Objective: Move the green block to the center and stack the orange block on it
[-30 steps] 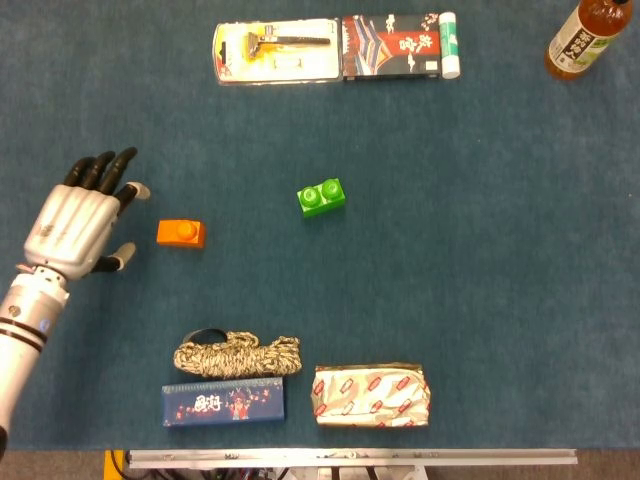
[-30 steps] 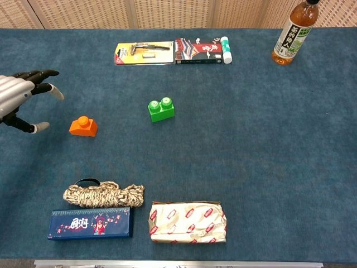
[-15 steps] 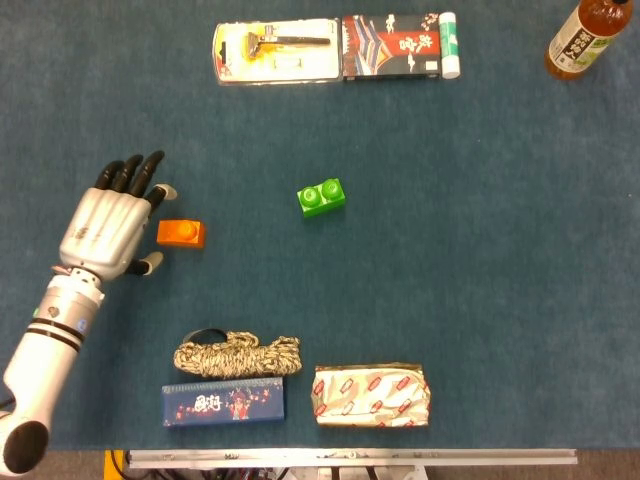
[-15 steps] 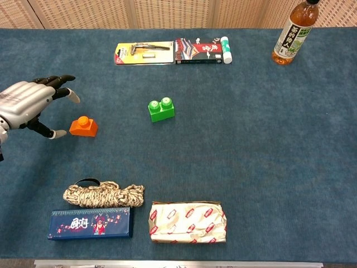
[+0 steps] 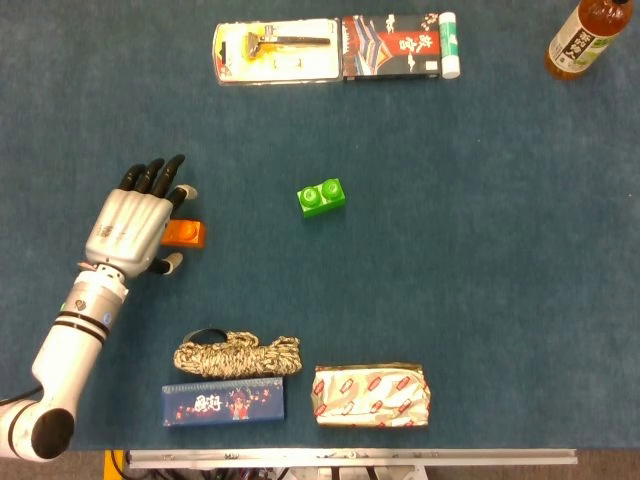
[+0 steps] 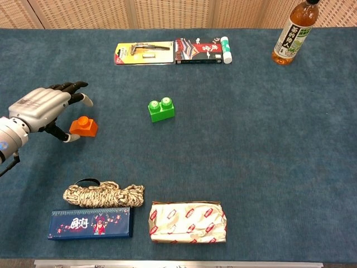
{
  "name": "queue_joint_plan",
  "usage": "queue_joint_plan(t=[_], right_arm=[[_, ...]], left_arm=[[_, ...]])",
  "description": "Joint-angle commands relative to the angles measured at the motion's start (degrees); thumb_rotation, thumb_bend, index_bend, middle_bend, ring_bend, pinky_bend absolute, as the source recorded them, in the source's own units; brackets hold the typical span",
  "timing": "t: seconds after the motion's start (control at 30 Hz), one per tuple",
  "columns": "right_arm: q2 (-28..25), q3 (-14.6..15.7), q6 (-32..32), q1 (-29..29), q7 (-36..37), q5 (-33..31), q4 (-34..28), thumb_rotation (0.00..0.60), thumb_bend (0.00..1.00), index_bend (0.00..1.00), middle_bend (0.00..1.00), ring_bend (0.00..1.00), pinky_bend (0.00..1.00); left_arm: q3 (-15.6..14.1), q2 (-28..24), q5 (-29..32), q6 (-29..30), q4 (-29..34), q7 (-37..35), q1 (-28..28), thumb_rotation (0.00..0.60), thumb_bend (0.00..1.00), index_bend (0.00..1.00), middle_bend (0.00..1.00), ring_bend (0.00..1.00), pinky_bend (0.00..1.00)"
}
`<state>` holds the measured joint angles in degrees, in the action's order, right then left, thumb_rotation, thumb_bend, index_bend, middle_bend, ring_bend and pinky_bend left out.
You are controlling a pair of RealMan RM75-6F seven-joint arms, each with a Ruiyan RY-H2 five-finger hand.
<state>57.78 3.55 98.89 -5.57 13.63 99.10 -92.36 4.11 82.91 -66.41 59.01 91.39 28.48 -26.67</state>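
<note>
Orange block (image 5: 184, 234) (image 6: 83, 127): lies on the blue cloth, well to the left of the green block and a little nearer the robot; one stud on top.
Green block (image 5: 321, 196) (image 6: 161, 109): the landmark, near the middle of the tabletop (image 5: 480, 250), two studs up, nothing touching it.
Left hand (image 5: 133, 224) (image 6: 43, 106): left of the green block, right at the orange block, fingers spread and holding nothing; in the head view it covers the block's left edge, whether it touches I cannot tell.
Right hand: not seen in either view.
Razor pack (image 5: 275, 52): far side of the green block, slightly left.
Patterned box (image 5: 392, 45): just right of the razor pack.
Tea bottle (image 6: 294, 32): far right corner.
Rope coil (image 5: 236, 355): near side of the green block, to its left.
Blue box (image 5: 223, 403): just in front of the rope coil.
Wrapped packet (image 5: 372, 395): near side of the green block, slightly right.
</note>
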Motion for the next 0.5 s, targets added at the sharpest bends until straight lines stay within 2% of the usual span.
queue_joint_plan(t=[0.03, 0.5], right_arm=[[0.0, -0.2, -0.3, 0.1, 0.1, -0.1, 0.0, 0.600, 0.29, 0.30, 0.20, 0.00, 0.02], [0.0, -1.4, -1.7, 0.6, 0.4, 0.0, -0.1, 0.600, 0.29, 0.30, 0.20, 0.00, 0.02]], left_arm=[[0.1, 0.4, 0.5, -0.4, -0.5, -0.1, -0.5, 0.600, 0.18, 0.23, 0.00, 0.00, 0.09], [0.2, 1.6, 2.5, -0.5, -3.5, -0.7, -1.8, 0.600, 0.18, 0.23, 0.00, 0.00, 0.09]])
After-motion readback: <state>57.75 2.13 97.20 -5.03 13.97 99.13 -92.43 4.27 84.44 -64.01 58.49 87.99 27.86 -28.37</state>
